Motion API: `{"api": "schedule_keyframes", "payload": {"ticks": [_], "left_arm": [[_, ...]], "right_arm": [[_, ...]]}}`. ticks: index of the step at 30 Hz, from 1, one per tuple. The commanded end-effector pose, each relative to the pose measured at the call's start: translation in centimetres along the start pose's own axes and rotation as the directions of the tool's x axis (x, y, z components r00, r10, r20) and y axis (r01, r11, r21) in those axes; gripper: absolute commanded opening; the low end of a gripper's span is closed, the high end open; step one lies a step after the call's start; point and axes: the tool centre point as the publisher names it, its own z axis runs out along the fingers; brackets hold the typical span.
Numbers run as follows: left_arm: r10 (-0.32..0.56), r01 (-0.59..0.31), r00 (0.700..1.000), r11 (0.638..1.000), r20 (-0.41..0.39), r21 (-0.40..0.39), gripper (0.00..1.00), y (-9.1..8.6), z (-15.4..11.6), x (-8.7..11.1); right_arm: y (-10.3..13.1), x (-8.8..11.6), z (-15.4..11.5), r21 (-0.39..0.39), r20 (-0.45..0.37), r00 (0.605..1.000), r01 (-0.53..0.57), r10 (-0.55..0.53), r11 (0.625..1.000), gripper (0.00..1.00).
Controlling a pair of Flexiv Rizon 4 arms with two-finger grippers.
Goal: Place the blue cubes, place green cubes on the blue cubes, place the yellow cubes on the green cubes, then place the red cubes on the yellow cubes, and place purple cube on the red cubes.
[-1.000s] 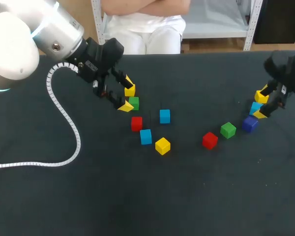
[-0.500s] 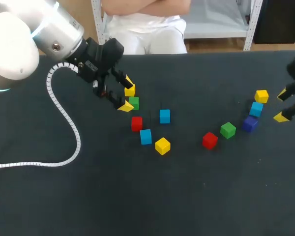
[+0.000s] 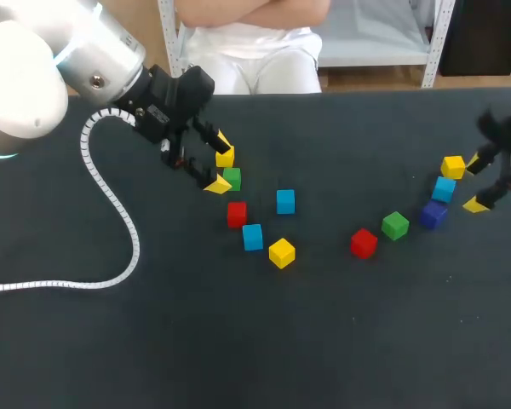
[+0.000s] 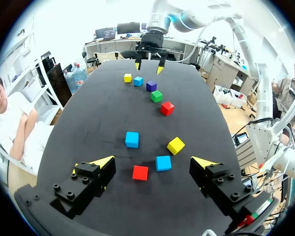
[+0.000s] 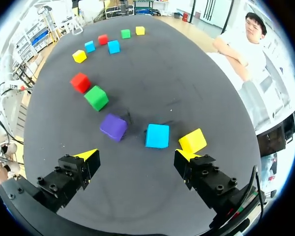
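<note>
My left gripper (image 3: 220,166) stands open over the table's left side, beside a green cube (image 3: 232,178) and a yellow cube (image 3: 225,157). Ahead of its fingers lie a red cube (image 4: 140,172), two blue cubes (image 4: 162,162) (image 4: 132,139) and a yellow cube (image 4: 176,145). My right gripper (image 3: 475,183) is open at the right, just right of a blue cube (image 3: 444,188) and a yellow cube (image 3: 452,167). In the right wrist view that blue cube (image 5: 158,135) lies ahead between the fingers. A purple cube (image 3: 433,214), a green cube (image 3: 395,225) and a red cube (image 3: 364,244) trail leftward.
A white coiled cable (image 3: 111,204) from my left arm loops across the left of the black table (image 3: 264,341). All cubes lie singly on the tabletop; none is stacked.
My right gripper drew back to the right, away from the blue and yellow cubes, then came partway back toward them. The left arm and all cubes stayed put.
</note>
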Motion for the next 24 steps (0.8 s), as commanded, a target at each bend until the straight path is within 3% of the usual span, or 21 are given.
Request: {"api": "schedule_keyframes", "payload": {"ticks": [1,12,24], "left_arm": [[0.000,0.000,1.000,1.000,-0.003,0.001,1.00,0.1,0.0,0.0],[0.000,0.000,1.000,1.000,-0.003,0.001,1.00,0.1,0.0,0.0],[0.000,0.000,1.000,1.000,-0.003,0.001,1.00,0.1,0.0,0.0]], "right_arm": [[-0.8,-0.1,0.6,-0.007,0.017,1.000,0.017,-0.017,1.000,1.00],[-1.3,0.4,1.3,-0.021,0.062,0.998,0.033,-0.032,0.999,1.00],[-1.5,-0.5,2.4,-0.022,0.065,0.998,0.012,-0.010,1.000,1.00]]}}
